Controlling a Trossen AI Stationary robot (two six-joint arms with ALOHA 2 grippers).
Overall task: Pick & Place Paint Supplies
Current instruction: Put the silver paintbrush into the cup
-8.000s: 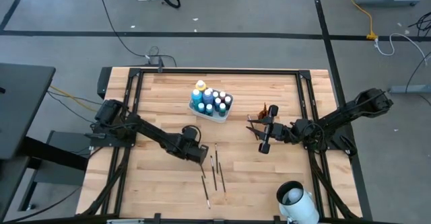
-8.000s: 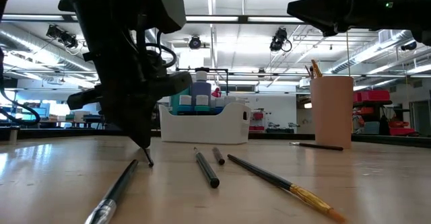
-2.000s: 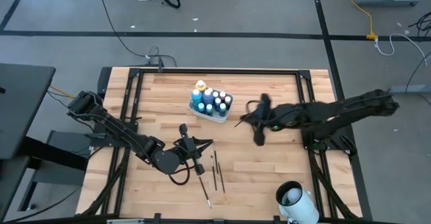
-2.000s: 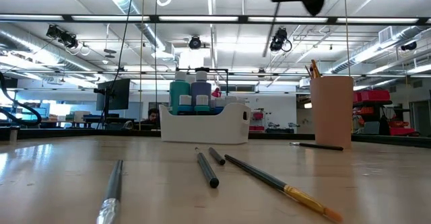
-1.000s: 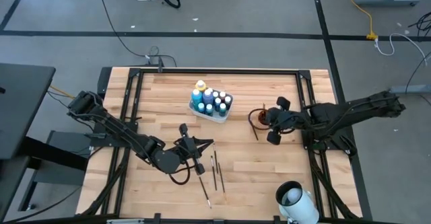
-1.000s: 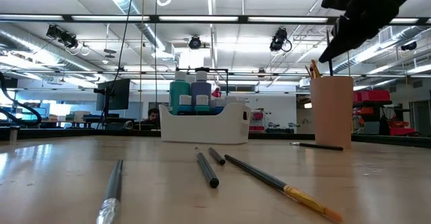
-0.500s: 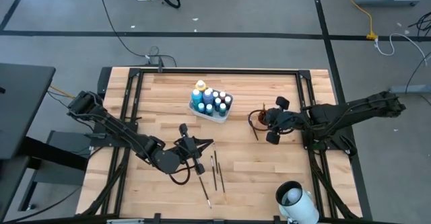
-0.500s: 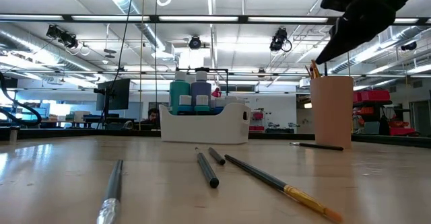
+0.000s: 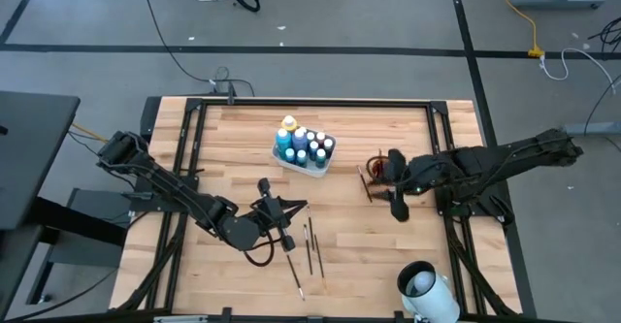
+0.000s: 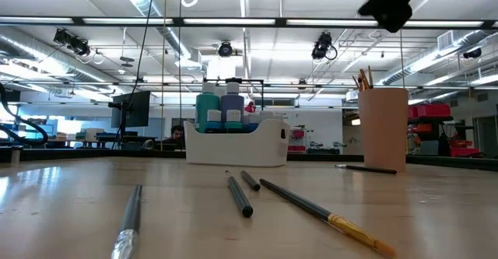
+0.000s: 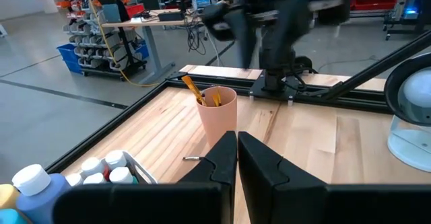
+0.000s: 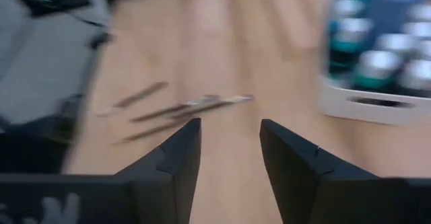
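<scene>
Brushes: four lie loose beyond the left gripper, fingers together. Right gripper fingers apart, empty; no legible labels.

Bright, even light from ceiling strip lamps at twelve o'clock; shadows on the desk are faint. The right wrist view is heavily motion-blurred; the nearest paintbrushes look soft.
</scene>
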